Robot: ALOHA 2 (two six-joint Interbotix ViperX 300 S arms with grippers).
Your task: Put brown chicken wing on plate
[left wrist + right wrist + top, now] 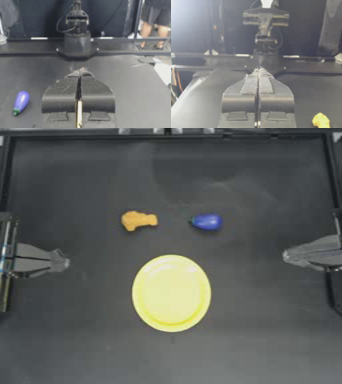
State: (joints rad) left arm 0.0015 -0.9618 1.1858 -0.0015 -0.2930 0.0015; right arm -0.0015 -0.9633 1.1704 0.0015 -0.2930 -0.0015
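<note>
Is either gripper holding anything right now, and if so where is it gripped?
Nothing is held. The left gripper and right gripper sit shut and empty at the table's sides, while the brown chicken wing lies untouched above the plate.

wing (138, 220) left of eggplant (207, 221) | plate (148, 310) below both

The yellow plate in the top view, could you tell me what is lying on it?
Nothing lies on the plate; its whole yellow face shows bare. The brown chicken wing sits apart on the table. Whatever is beneath the plate is covered.
</note>
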